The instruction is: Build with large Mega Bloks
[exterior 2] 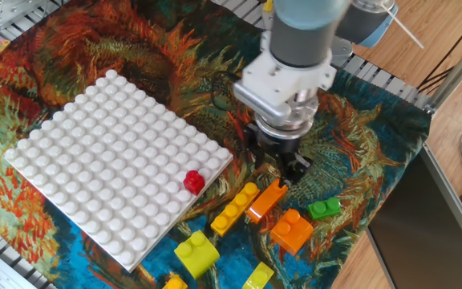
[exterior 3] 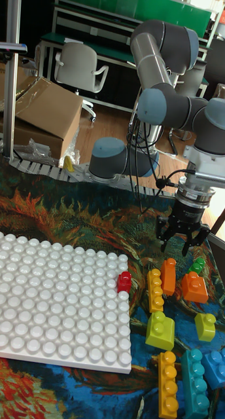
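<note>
Hiding orange brick's (exterior 2: 266, 200) end: fingers (exterior 2: 297, 167).

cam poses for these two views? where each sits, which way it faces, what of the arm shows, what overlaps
Fixed view: high, angled down onto the white baseplate and patterned cloth; shows only the wrist and open gripper above the orange bar.
Tall fixed view: lower, at the table's edge, facing across it toward chairs and a cardboard box; shows the arm's joints down to the gripper.
Shared: baseplate, red block on its edge, yellow bar, gripper.
</note>
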Available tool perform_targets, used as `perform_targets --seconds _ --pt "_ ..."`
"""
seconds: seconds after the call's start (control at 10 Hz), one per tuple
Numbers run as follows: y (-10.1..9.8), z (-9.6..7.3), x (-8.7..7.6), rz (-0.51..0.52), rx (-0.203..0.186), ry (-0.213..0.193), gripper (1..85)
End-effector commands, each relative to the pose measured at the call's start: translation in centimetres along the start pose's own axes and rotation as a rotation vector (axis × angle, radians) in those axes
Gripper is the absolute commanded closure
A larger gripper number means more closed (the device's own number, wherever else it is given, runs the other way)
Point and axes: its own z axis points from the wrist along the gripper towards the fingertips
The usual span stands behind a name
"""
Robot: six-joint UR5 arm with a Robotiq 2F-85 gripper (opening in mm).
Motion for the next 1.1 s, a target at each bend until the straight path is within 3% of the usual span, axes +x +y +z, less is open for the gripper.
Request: perform_targets --seconds 0.0,0.1,0.2,0.4,0.5,0.7,0.8,1.0 --pt "-0.9 -0.6 -0.4 -0.011 0.000 0.000 29.7" --pt "-1.7 -0.6 -0.6 0.015 0.030 -0.007 29.7" --pt "-0.3 -0.6 -0.4 0.053 -0.021 0.002 29.7" --pt "1.6 -0.5 0.9 0.073 -0.016 -0.005 31.3" --pt "2.4 -0.4 2.1 0.074 -0.013 -0.032 31.7" --pt "2.3 -0.7 2.8 0.053 -0.022 -0.054 31.3" --pt "1.1 -0.6 1.7 0.008 0.000 -0.067 31.0" --pt "1.3 -0.6 2.1 -0.031 -0.005 -0.050 30.0"
